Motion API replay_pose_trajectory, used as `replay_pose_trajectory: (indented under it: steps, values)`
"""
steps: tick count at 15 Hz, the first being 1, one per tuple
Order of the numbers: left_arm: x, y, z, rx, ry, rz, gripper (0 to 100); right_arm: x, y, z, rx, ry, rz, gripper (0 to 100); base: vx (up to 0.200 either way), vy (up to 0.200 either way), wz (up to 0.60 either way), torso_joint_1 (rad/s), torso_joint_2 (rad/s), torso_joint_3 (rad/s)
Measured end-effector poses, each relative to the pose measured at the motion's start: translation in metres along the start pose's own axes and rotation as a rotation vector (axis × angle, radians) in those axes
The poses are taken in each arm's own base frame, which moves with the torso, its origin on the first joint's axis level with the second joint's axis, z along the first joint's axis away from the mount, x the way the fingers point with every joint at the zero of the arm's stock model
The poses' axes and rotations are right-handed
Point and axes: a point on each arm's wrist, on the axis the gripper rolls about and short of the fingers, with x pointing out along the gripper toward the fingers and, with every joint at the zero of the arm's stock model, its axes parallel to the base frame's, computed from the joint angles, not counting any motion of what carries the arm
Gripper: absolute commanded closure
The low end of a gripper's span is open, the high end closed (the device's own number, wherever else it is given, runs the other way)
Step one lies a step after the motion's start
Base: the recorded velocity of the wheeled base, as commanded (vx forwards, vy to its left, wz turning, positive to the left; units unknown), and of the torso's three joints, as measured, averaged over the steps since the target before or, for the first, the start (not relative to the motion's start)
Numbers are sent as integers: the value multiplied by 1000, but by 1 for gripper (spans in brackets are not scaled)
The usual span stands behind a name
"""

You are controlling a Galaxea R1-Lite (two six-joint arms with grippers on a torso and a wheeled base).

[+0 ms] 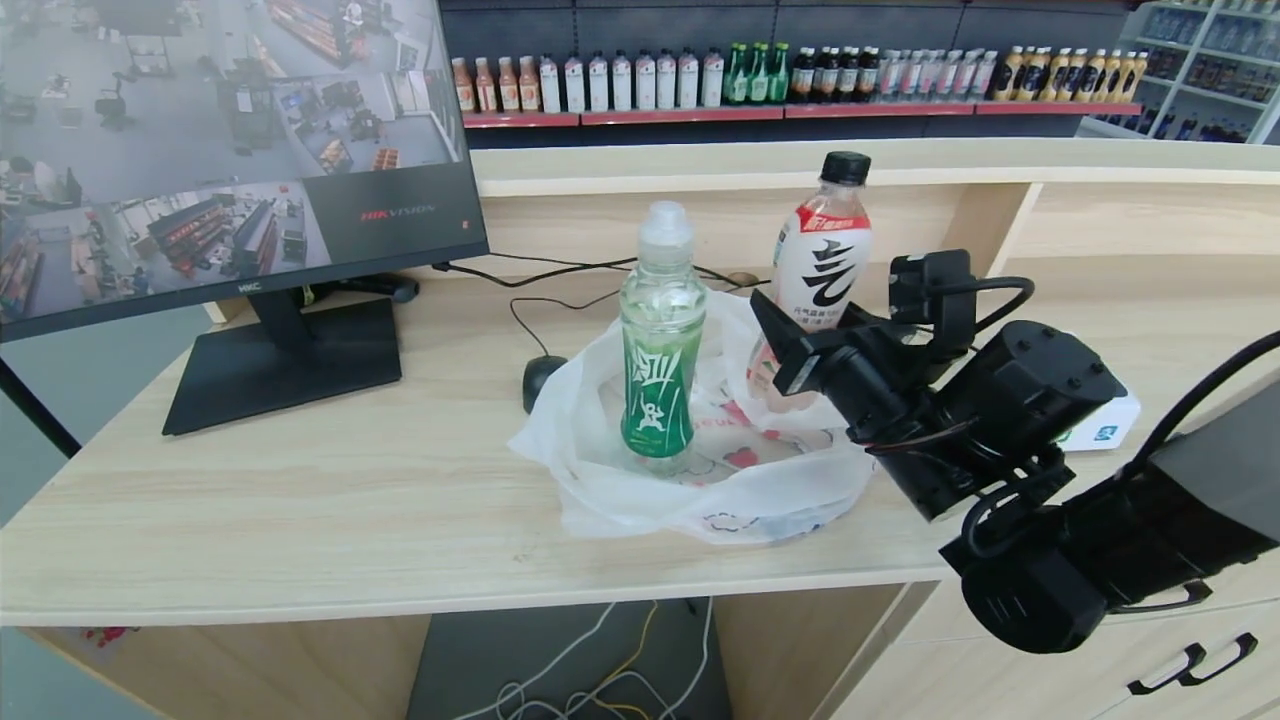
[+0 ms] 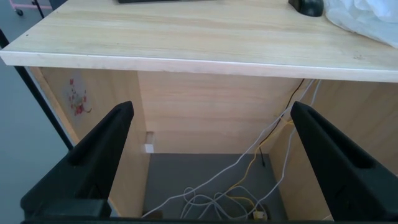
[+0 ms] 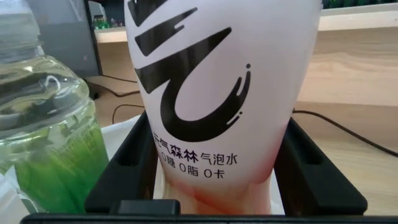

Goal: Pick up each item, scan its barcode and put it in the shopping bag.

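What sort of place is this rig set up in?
Most likely a shop checkout: shelves of bottled drinks behind the wooden counter, a monitor showing security-camera feeds of aisles, and a shopping bag on the counter. The right claw grips a white-labelled bottle.

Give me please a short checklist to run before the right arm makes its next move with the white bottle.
1. white bottle between the fingers of the right pincer, gripped on both sides: ok.
2. Bottle upright, black cap on: ok.
3. Bottle base lifted off the shopping bag: cannot tell.
4. Room beside the green bottle: not ok, it stands close by.
5. Barcode side found: cannot tell.
6. left pincer open, low by the desk edge, out of the way: ok.
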Motion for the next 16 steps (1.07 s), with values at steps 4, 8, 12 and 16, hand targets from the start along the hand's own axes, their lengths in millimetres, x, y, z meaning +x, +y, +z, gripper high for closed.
replay_pose_trajectory:
  steps: [4,8,12,16]
  values:
    - [0,0,0,0,0,0,0,4,2,-18,-2,36,5,100,0,0,0,0,0,0]
    - [0,0,0,0,0,0,0,6,5,-30,-3,59,11,100,0,0,0,0,0,0]
    - [0,0,0,0,0,0,0,6,5,-36,-5,74,12,100,0,0,0,0,0,0]
    - [0,0,0,0,0,0,0,4,5,-39,-7,85,14,100,0,0,0,0,0,0]
